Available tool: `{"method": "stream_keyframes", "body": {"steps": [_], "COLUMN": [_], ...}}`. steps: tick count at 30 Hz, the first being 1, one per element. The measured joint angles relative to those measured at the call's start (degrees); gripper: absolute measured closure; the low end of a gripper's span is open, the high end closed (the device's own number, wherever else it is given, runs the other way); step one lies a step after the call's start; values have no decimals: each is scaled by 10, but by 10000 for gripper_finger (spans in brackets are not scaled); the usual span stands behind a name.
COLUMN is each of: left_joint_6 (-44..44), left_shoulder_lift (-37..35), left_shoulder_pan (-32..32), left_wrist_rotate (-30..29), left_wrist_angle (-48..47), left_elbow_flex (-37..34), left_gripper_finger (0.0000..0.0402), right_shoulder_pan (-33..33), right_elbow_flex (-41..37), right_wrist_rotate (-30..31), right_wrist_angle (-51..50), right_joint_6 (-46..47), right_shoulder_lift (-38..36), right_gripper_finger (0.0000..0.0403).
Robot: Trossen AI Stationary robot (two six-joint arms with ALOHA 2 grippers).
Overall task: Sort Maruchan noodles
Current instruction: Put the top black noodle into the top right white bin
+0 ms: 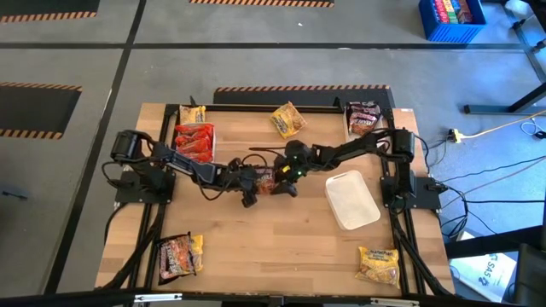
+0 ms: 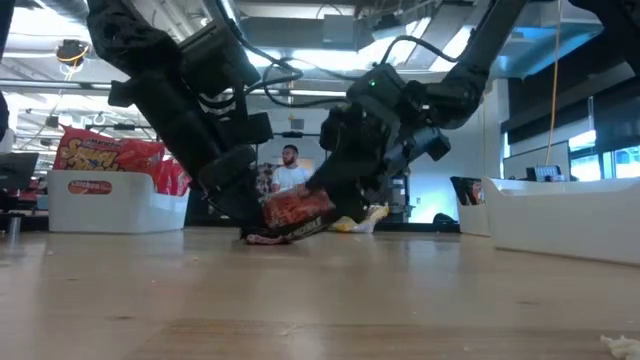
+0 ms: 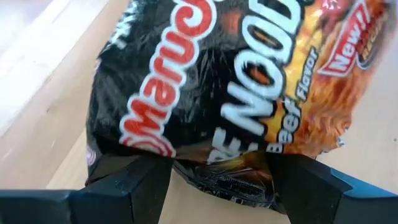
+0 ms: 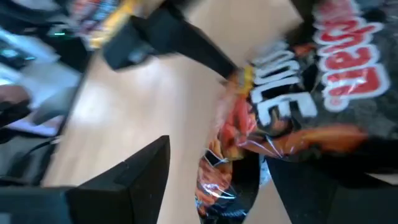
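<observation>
1. Left pincer [image 1: 248, 198] and right pincer [image 1: 288, 182] meet mid-table [image 1: 281, 247], both on the same dark beef packet [image 2: 297, 213], but you haven't got a two-arm hold going yet.
2. Left wrist view shows the left fingers [image 3: 134, 180] straddling one end of the packet [image 3: 217, 87]. Clamped or just around it? I can't tell.
3. Right wrist view: fingers [image 4: 134, 171] apart, packet edge between them, not pinched as far as I can see.
4. Low view has the packet tilted, lower end touching the table.
5. Its long axis runs arm to arm, so neither is really nearer.
</observation>
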Motion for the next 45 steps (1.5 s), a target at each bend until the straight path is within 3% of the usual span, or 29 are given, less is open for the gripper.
{"method": "stream_keyframes", "body": {"steps": [4, 14, 28, 35, 41, 45], "left_joint_6": [35, 69, 69, 64, 63, 68], "left_shoulder_lift": [1, 3, 0, -16, -88, -141], "left_shoulder_pan": [-10, -39, -57, -56, -56, -56], "left_wrist_rotate": [-1, -34, -30, -11, 9, -4], "left_wrist_angle": [-2, -12, -42, -61, -141, -150], "left_elbow_flex": [16, 43, 83, 83, 83, 62], "left_gripper_finger": [143, 143, 143, 143, 143, 143], "right_shoulder_pan": [0, 0, -1, 8, 13, 11], "right_elbow_flex": [0, 0, -1, 0, 3, 3], "right_wrist_rotate": [-22, 22, 91, 82, 78, 77], "right_wrist_angle": [25, 22, 24, 26, 37, 30], "right_joint_6": [16, 28, 46, 17, -2, -5], "right_shoulder_lift": [0, 0, 0, -1, -2, -2], "right_gripper_finger": [145, 146, 149, 225, 293, 311]}}
